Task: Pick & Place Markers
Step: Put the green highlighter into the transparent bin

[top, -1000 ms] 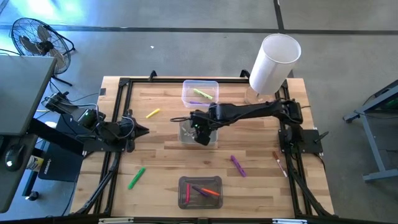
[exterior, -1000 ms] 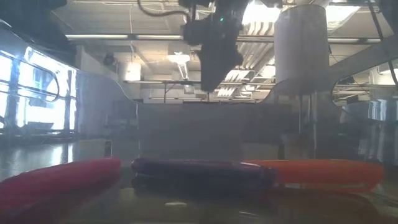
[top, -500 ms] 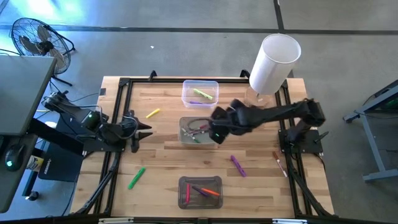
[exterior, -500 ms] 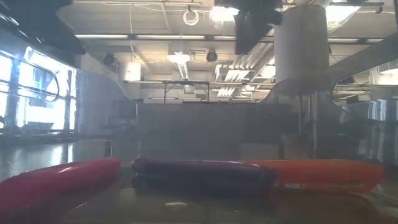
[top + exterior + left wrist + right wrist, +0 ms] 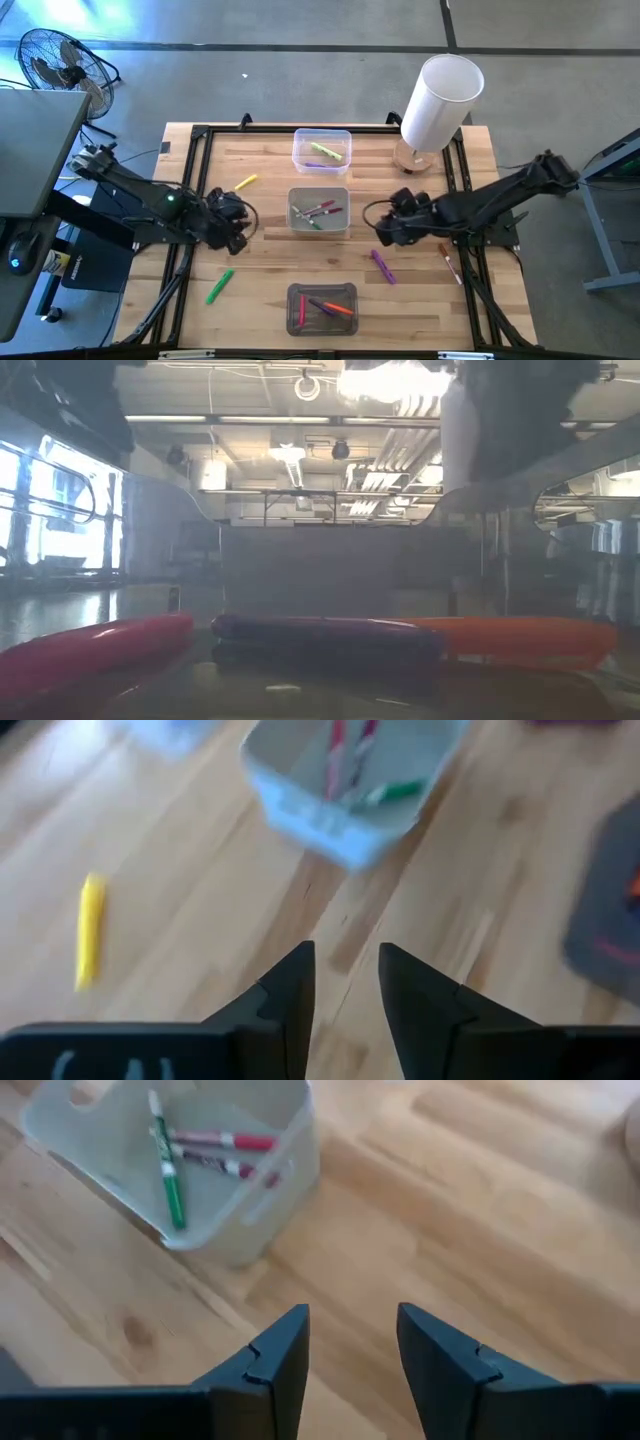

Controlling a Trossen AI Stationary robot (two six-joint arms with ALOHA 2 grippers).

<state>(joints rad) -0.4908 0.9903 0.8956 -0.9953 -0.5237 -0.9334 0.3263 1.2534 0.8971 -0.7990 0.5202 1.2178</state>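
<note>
Your right gripper hung empty, fingers apart, between the middle bin and the purple marker loose on the counter. Your left gripper, fingers parted with nothing between them, sat between the yellow marker and the green marker. A slim, round marker could have rolled off under an off-centre pinch, and either arm reaching inward risked knocking that light bin.

We see two black jointed arms with looping black cables, each ending in a gripper of two angular matte-black fingers.
</note>
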